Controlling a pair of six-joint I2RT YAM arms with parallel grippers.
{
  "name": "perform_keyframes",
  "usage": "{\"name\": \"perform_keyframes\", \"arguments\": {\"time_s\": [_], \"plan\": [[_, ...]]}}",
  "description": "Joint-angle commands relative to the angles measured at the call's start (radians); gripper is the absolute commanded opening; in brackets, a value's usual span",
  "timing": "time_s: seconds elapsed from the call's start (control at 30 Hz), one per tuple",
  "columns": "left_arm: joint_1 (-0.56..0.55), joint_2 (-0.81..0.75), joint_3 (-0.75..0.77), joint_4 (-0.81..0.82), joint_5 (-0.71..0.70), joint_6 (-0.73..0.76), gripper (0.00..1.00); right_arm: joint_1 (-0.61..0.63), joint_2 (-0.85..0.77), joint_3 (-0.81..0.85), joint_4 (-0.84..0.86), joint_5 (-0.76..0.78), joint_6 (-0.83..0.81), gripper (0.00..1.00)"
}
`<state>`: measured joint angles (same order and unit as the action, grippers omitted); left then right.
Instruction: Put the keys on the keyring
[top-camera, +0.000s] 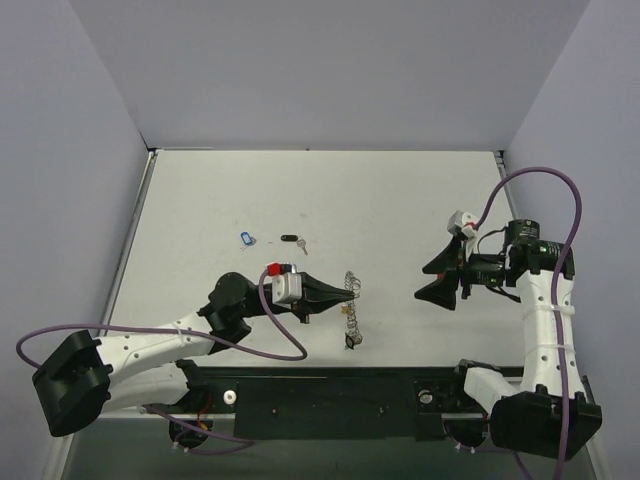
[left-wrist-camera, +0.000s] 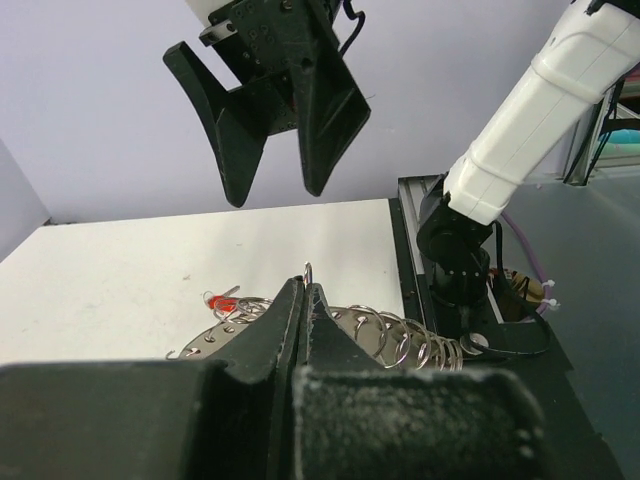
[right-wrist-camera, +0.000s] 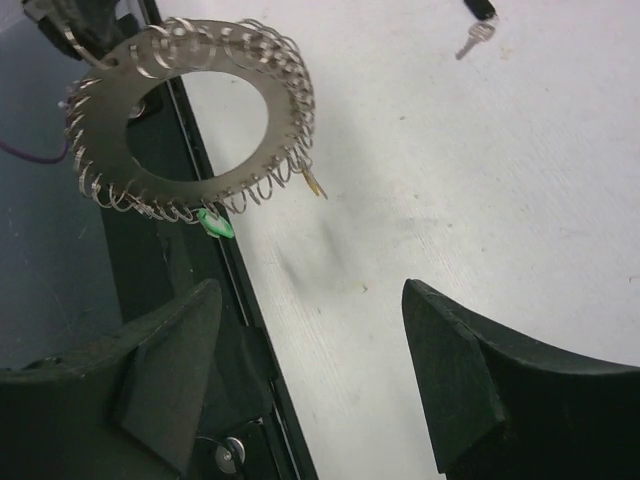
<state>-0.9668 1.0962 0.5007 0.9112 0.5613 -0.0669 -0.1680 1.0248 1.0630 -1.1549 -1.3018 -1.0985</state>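
Looking along my left hand (top-camera: 335, 292), I see its two fingers pressed flat together on the rim of the keyring (right-wrist-camera: 100, 125). It holds the keyring clear of the desk (top-camera: 400, 200), with the ring fanning out just past the fingertips. My right hand (right-wrist-camera: 310, 300) is spread wide with nothing in it. It faces the ring from well apart, and the ring sits up and to the left of its fingers. A green tag (right-wrist-camera: 215, 222) hangs at the ring's lower rim, on the side nearest the right hand, and what looks like a small key blade (right-wrist-camera: 315, 185) dangles beside it. A black key (top-camera: 293, 240) and a blue key (top-camera: 248, 238) lie loose on the desk beside the left hand's wrist, on the side away from the arm bases.

I judge the ring to be light and stiff, a thin metal plate that is slick under flat pads, so one pinch at the rim may let it swivel. Its wire loops look springy and ready to snag. I would grip the bare plate between loops, pads on both faces. The keys are tiny and lie flat, so they will likely skid. I would take each by its plastic head.
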Motion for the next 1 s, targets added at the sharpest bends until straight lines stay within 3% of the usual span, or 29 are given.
{"name": "perform_keyframes", "arguments": {"time_s": [0.0, 0.17, 0.37, 0.57, 0.7, 0.8, 0.97], "plan": [[0.007, -0.056, 0.002, 0.048, -0.037, 0.018, 0.00, -0.076, 0.055, -0.030, 0.026, 0.013, 0.071, 0.65], [0.014, -0.068, -0.005, 0.046, -0.023, -0.007, 0.00, -0.151, 0.098, -0.064, 0.029, 0.084, 0.094, 0.56], [0.016, -0.019, -0.014, 0.147, -0.018, -0.083, 0.00, -0.137, 0.066, -0.072, 0.006, 0.079, 0.072, 0.61], [-0.003, 0.073, 0.016, 0.216, -0.070, -0.134, 0.00, 0.084, 0.086, -0.008, -0.155, 0.144, -0.153, 0.62], [-0.016, 0.134, 0.042, 0.227, -0.106, -0.137, 0.00, 0.122, 0.165, 0.106, -0.417, 0.104, -0.487, 0.61], [-0.029, 0.166, 0.059, 0.236, -0.127, -0.132, 0.00, 0.160, 0.167, 0.135, -0.417, 0.046, -0.469, 0.61], [-0.062, 0.237, 0.082, 0.281, -0.161, -0.137, 0.00, 0.329, 0.176, 0.178, -0.414, 0.047, -0.537, 0.61]]}}
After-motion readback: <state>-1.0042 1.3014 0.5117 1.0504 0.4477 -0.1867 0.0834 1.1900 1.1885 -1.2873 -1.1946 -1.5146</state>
